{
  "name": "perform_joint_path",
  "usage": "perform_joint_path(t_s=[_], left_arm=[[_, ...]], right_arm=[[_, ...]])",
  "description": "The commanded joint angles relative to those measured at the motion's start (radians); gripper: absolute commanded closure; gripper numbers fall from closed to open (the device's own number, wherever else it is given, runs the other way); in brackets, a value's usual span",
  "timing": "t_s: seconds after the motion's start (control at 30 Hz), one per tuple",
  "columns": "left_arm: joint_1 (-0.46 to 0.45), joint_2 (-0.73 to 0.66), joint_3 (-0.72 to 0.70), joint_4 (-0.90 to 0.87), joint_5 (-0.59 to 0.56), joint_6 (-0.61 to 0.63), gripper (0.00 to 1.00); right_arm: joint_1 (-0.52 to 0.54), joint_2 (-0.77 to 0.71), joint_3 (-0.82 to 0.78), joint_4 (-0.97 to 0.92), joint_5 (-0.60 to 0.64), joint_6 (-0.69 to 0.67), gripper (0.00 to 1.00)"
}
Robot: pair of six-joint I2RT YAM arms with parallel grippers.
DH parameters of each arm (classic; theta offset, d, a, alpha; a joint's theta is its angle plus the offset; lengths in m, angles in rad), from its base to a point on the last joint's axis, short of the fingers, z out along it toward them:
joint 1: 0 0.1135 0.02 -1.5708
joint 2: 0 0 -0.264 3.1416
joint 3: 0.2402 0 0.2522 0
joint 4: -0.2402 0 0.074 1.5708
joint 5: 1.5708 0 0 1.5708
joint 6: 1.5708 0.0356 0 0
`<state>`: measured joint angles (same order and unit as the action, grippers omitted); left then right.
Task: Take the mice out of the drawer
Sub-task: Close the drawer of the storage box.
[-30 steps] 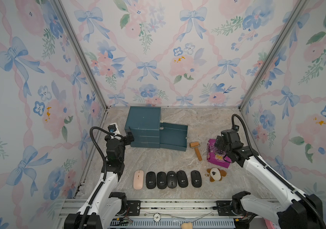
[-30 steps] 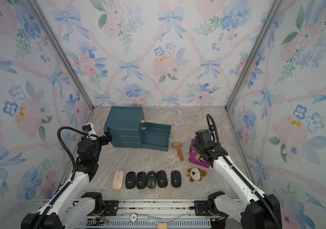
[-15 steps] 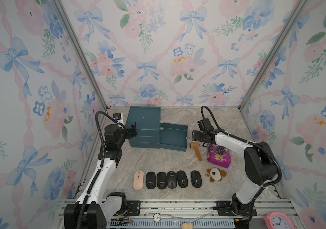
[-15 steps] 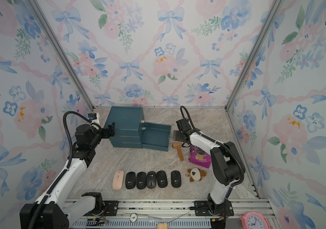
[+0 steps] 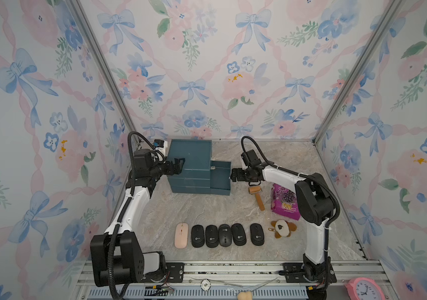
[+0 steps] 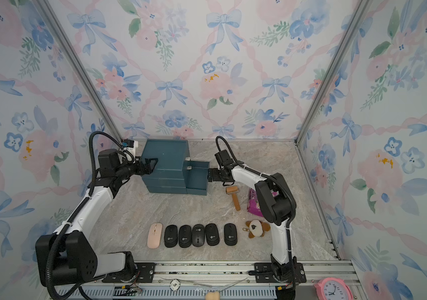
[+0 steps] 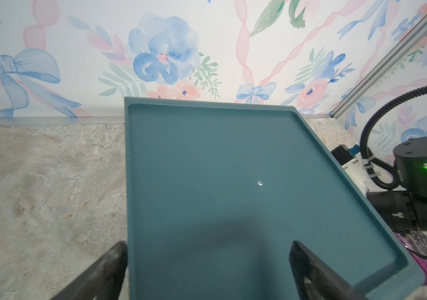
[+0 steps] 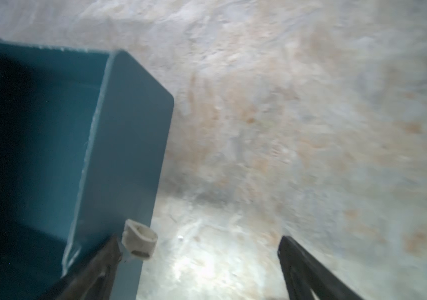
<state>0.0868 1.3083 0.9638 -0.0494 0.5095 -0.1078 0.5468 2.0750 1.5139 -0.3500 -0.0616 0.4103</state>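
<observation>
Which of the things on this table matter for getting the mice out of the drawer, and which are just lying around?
For the job:
pink mouse
five black mice
open drawer
blue drawer unit

Lying about:
wooden-handled tool
purple packet
plush keychain
pink clock

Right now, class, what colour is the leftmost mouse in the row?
Pale pink; the flat oval mouse shows best in a top view.
</observation>
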Motion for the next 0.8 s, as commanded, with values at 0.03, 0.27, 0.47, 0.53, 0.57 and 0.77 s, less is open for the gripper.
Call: perform_joint_path(t_s=[0.03,0.27,0.47,0.53,0.57,0.77], left_arm=[[-0.007,0.006,0.011,-0.034,0.117,0.007,0.02],[-0.025,-0.004,-0.007,-0.035,0.115,0.01,0.02],[-0.037,-0.033,-0.032,-0.032,-0.01,-0.005,0.02],[-0.039,-0.06,-0.072,-0.006,-0.15,-0.022,0.02],[-0.039,-0.082,-0.104,0.015,-0.251,-0.035,0.02],[-0.036,-0.188,-0.384,0.27,-0.622,-0.081,0.02]], right_arm=[[0.071,0.072,0.11,-0.027,-0.087,0.012,0.04],[0.125,0.134,0.187,0.0,-0.129,0.074,0.04],[0.113,0.033,0.09,0.031,-0.037,0.101,0.04],[0.091,-0.038,0.024,0.036,0.024,0.099,0.04],[0.071,-0.083,-0.016,0.034,0.047,0.091,0.04],[-0.059,-0.387,-0.288,-0.005,0.28,0.002,0.04]])
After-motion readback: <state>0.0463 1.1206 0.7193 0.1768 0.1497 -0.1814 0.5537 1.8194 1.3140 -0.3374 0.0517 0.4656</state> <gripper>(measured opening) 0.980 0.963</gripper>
